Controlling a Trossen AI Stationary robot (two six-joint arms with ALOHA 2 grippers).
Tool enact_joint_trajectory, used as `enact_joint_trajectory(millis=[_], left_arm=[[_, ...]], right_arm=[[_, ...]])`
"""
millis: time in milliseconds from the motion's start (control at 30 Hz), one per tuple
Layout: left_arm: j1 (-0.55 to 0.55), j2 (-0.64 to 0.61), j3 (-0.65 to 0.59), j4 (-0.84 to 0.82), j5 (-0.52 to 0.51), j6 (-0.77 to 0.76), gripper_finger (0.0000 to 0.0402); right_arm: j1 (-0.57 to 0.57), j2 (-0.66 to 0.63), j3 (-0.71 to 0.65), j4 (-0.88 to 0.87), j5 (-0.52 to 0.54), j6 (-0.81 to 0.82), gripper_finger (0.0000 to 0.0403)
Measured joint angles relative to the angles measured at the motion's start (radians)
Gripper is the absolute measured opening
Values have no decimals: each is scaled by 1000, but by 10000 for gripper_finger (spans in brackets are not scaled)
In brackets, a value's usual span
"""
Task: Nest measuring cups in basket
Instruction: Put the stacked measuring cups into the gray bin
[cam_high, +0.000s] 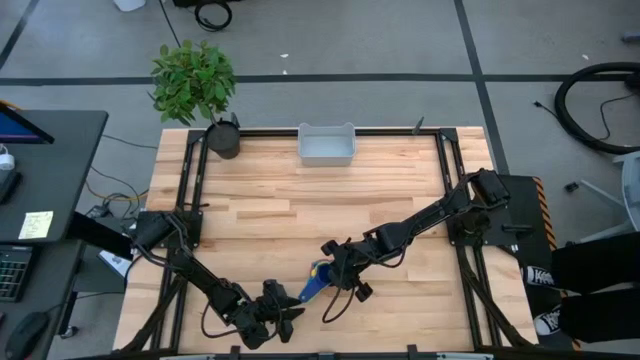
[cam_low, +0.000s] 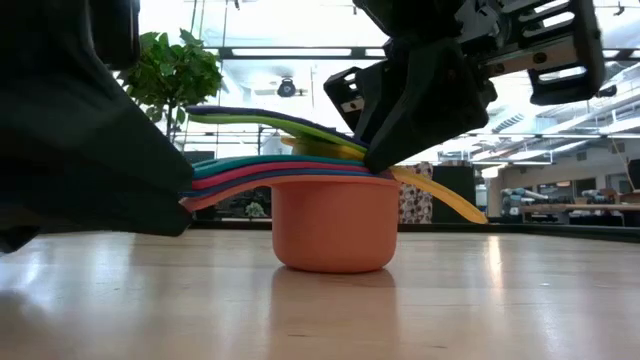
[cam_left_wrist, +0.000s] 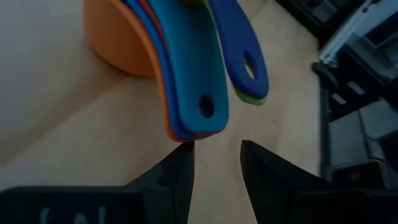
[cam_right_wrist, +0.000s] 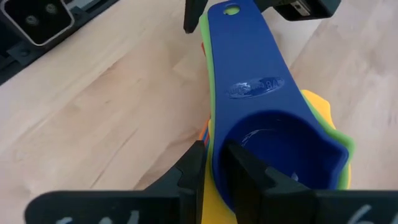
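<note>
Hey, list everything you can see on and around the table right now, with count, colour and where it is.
Measuring cups: one nested stack; orange outermost, blue on top, with yellow, green, red and teal layers showing; near the table's front edge, middle.
Basket: one, pale grey-white; at the table's far edge, centre, well away from the stack.
Plant pot: one, dark, holding a green plant; at the far left corner.
Table: one, light wood with a black frame.
Left end effector: open, at the tips of the cup handles, not touching them.
Right end effector: fingers astride the rim of the cup stack.
</note>
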Motion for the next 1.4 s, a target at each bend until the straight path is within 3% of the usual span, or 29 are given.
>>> enact_joint_trajectory(millis=[633, 867, 1400], left_arm=[[10, -1, 0, -100, -42, -9, 110], [-17, -1, 0, -103, -166, -48, 110], [-50, -2, 0, -3, -53, -82, 110]], right_arm=[[-1, 0, 0, 4, 4, 0, 62], [-4, 0, 0, 0, 5, -1, 62], [-3, 2, -1, -3, -1, -2, 61]])
